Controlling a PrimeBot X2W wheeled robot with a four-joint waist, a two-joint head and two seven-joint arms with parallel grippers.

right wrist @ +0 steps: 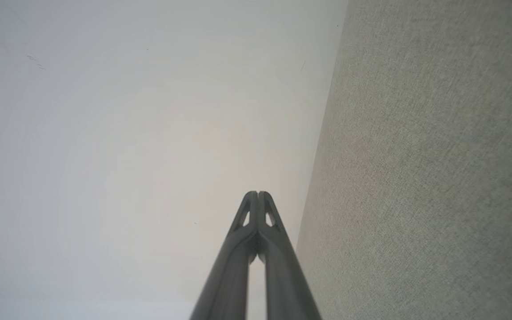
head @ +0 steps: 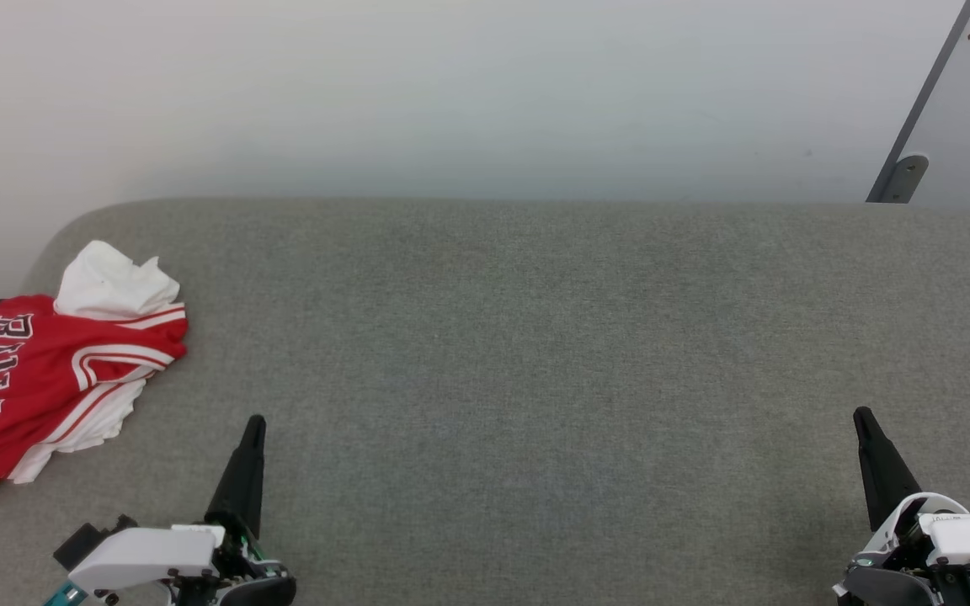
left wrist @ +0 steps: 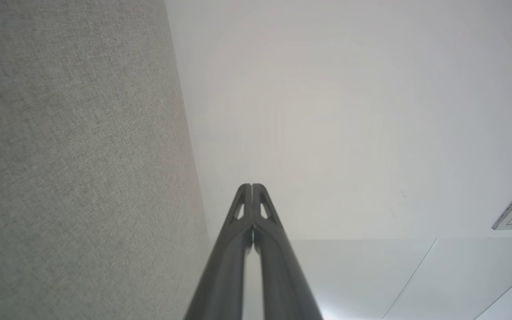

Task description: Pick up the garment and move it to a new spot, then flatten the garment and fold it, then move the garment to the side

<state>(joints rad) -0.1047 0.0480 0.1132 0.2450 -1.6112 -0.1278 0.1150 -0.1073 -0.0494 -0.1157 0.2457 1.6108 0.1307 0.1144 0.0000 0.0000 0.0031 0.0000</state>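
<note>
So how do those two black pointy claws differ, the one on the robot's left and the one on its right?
The left gripper sits close to the red jersey; the right gripper is far across the grey surface from it. In the head view the left gripper's tip leans toward the right, while the right gripper's tip leans toward the left. Both are shut and hold nothing.

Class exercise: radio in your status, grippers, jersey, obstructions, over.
Left gripper shut, empty. Right gripper shut, empty. Garment bunched, untouched, at left end of grey surface. Only bare surface between it and left gripper.
</note>
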